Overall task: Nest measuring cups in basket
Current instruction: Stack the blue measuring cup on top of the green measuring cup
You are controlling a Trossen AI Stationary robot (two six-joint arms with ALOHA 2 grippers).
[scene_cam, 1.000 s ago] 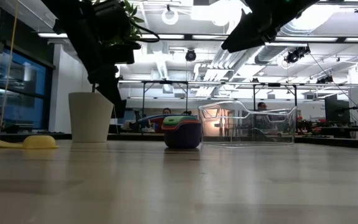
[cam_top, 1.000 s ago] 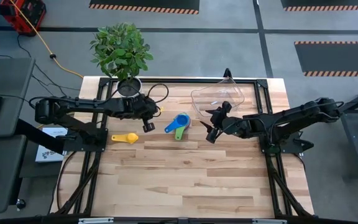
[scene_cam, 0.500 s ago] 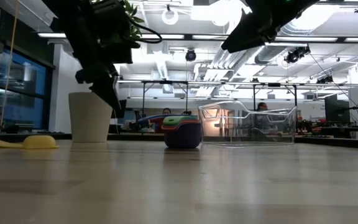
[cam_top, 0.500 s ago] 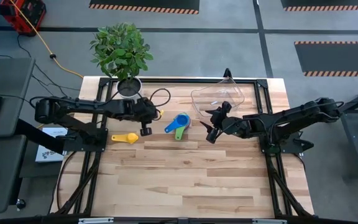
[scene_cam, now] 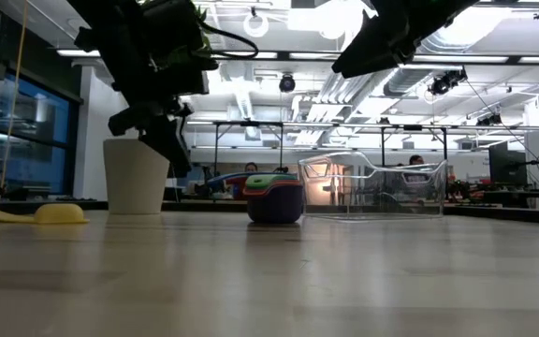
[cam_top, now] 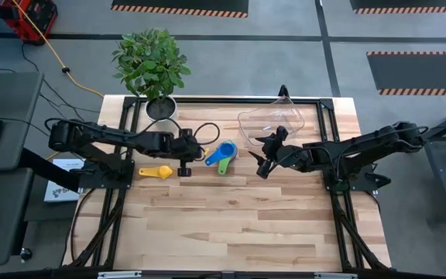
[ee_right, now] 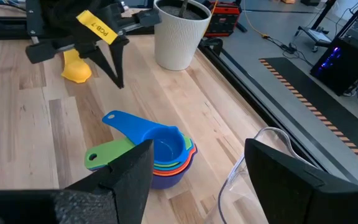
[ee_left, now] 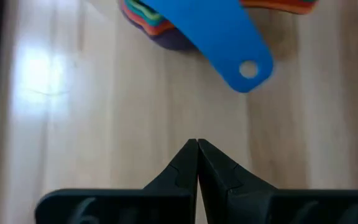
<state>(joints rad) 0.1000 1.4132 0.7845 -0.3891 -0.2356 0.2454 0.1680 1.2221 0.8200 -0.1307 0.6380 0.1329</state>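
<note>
A nested stack of measuring cups [cam_top: 223, 153], with a blue cup on top and a green handle sticking out, rests on the table near the middle. In the right wrist view the stack [ee_right: 166, 155] lies just ahead of the fingers. One yellow cup [cam_top: 156, 172] lies alone to the stack's left. The clear basket [cam_top: 271, 122] stands behind and to the right of the stack, with no cup in it. My left gripper [cam_top: 183, 167] hovers shut between the yellow cup and the stack, its tips [ee_left: 197, 155] short of the blue handle [ee_left: 229, 50]. My right gripper [cam_top: 260, 157] hangs open just right of the stack.
A white plant pot [cam_top: 161, 108] with a leafy plant stands at the table's far left corner; a black cable [cam_top: 200, 128] loops beside it. Bare wood stretches across the whole near half of the table [cam_top: 238, 225].
My left gripper has moved toward the table's near edge, away from the plant pot, and sunk a little, rolling about its own axis; it stays shut. The cups and basket have not moved.
</note>
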